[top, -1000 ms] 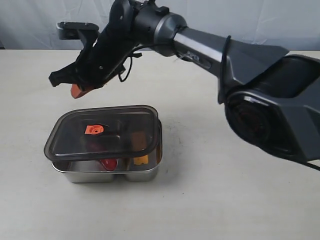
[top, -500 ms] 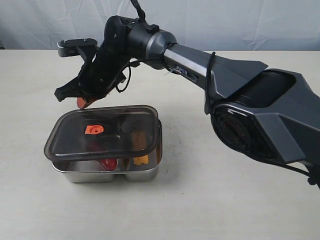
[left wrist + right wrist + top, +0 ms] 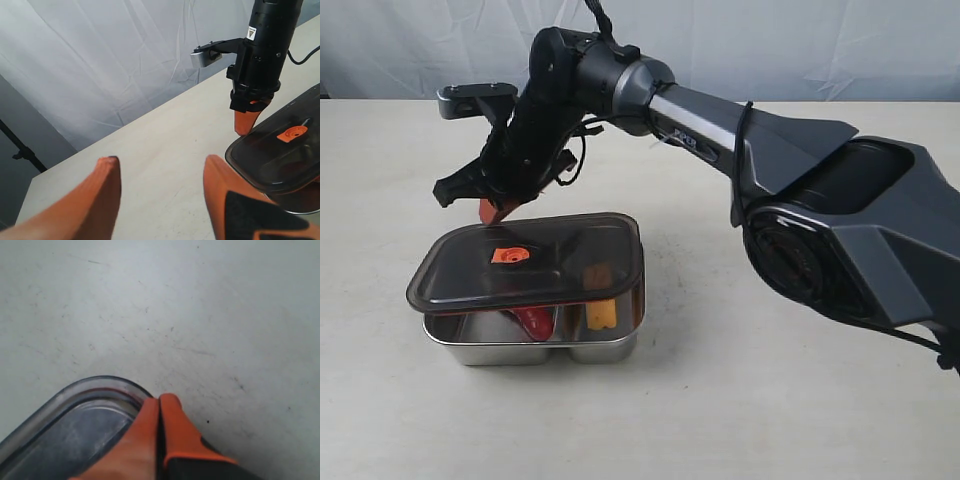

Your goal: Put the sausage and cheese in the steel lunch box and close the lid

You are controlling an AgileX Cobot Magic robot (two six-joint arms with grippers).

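The steel lunch box [image 3: 535, 346] stands on the table with the dark lid [image 3: 535, 262] lying tilted on top, its front edge raised. Under that edge I see the red sausage [image 3: 532, 318] in one compartment and the yellow cheese [image 3: 602, 313] in the other. My right gripper [image 3: 491, 211] reaches across from the right. It is shut and empty, with its tip at the lid's back left corner [image 3: 100, 390]. In the right wrist view the shut fingertips [image 3: 159, 400] sit right at the rim. My left gripper [image 3: 160, 160] is open and empty, short of the lid [image 3: 280, 150].
A pale cloth backdrop [image 3: 770, 40] hangs behind the table. The right arm's heavy base [image 3: 860, 230] fills the right side of the exterior view. Bare tabletop [image 3: 720, 400] lies in front of and beside the box.
My right gripper has come down and slightly forward to the lid's back left corner. The lid's front edge now sits higher, showing more of the sausage and cheese.
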